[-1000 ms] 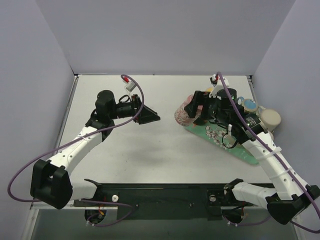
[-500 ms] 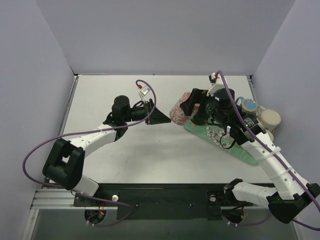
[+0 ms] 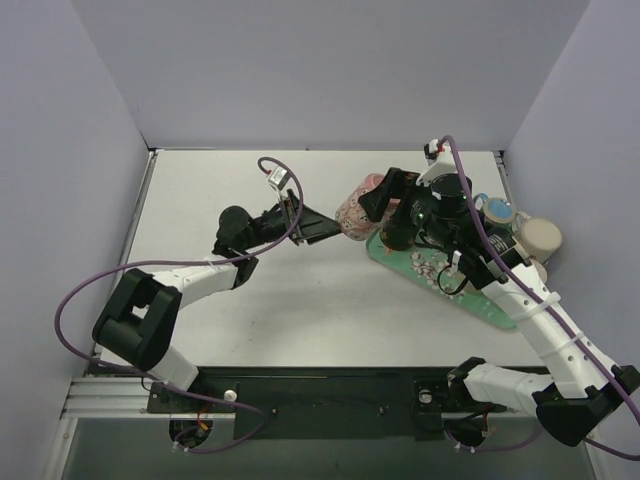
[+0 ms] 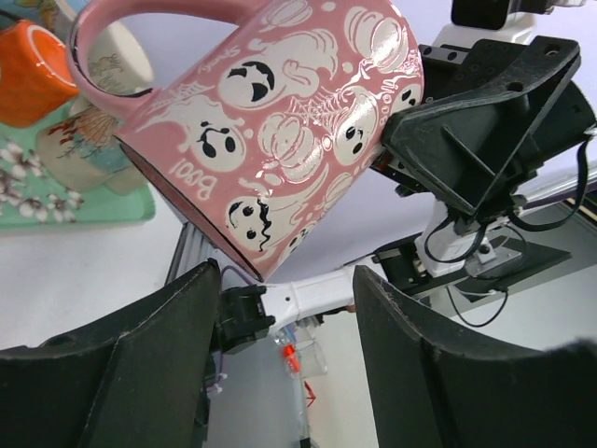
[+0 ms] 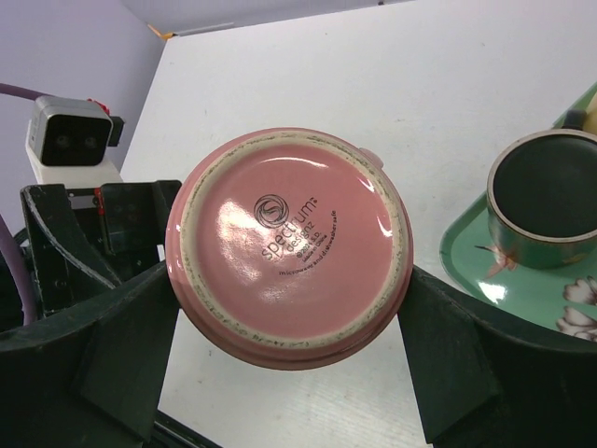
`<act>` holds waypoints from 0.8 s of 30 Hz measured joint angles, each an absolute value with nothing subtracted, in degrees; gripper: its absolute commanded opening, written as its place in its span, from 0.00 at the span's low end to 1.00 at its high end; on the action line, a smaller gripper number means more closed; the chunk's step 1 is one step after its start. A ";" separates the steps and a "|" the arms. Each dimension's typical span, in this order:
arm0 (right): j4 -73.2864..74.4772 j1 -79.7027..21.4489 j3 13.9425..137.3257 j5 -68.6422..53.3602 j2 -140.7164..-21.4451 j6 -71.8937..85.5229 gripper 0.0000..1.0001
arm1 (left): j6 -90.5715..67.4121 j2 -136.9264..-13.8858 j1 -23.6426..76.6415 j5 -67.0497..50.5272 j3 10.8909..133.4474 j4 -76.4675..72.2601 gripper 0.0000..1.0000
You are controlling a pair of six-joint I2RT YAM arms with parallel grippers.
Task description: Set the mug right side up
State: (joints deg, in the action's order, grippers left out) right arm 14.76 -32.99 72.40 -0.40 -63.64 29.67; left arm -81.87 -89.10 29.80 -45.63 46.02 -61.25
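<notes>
The pink mug [image 3: 352, 212], printed with ghosts and pumpkins, is held in the air at the left end of the green tray [image 3: 486, 296]. My right gripper [image 3: 381, 212] is shut on its sides. In the right wrist view the mug's base [image 5: 289, 245] faces the camera between my fingers [image 5: 121, 359]. My left gripper [image 3: 321, 228] is open and empty, just left of the mug and not touching it. In the left wrist view the mug [image 4: 280, 121] hangs tilted above and beyond my open left gripper [image 4: 280, 359], with its handle at the upper left.
The tray at the right holds several other cups: a blue one [image 3: 497, 210], a cream one [image 3: 541, 237], an orange one [image 4: 28, 75] and a dark-lined one [image 5: 546, 196]. Purple cables loop over both arms. Walls enclose the table.
My left arm has swung right, bringing its open gripper close to the mug. My right gripper has carried the mug up and a little left, away from the tray.
</notes>
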 measured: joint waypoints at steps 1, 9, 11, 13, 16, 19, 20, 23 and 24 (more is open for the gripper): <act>14.15 -32.99 72.36 -0.38 -63.64 30.04 0.00 | -82.78 -89.30 29.95 -45.28 46.02 -62.24 0.68; 10.17 -33.12 71.50 -1.58 -65.23 32.34 0.00 | -88.77 -92.62 31.88 -43.81 46.15 -68.18 0.61; 8.73 -33.32 70.22 -2.02 -65.54 33.23 0.00 | -90.59 -93.76 31.81 -43.59 46.65 -69.78 0.56; 7.18 -33.61 68.64 -2.46 -65.63 34.11 0.00 | -91.68 -94.32 31.77 -43.46 47.31 -70.52 0.50; 4.23 -33.80 67.53 -2.72 -66.08 35.77 0.00 | -92.58 -94.59 31.27 -43.29 47.40 -70.39 0.25; 0.73 -33.69 66.13 -2.61 -66.22 38.54 0.00 | -92.99 -94.56 30.24 -43.20 47.40 -71.68 0.00; -0.67 -33.56 65.41 -2.39 -66.22 40.40 0.00 | -93.19 -94.50 29.78 -43.05 47.40 -72.62 0.00; -4.03 -33.45 63.72 -2.26 -66.50 44.47 0.21 | -91.68 -93.30 28.16 -42.74 47.51 -72.99 0.00; -4.49 -33.50 63.42 -2.15 -66.61 44.84 0.46 | -90.67 -92.77 27.83 -43.05 47.51 -71.81 0.00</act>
State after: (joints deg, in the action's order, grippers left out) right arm -4.49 -33.50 63.42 -2.15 -66.61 44.84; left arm -90.67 -92.77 27.83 -43.05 47.51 -71.81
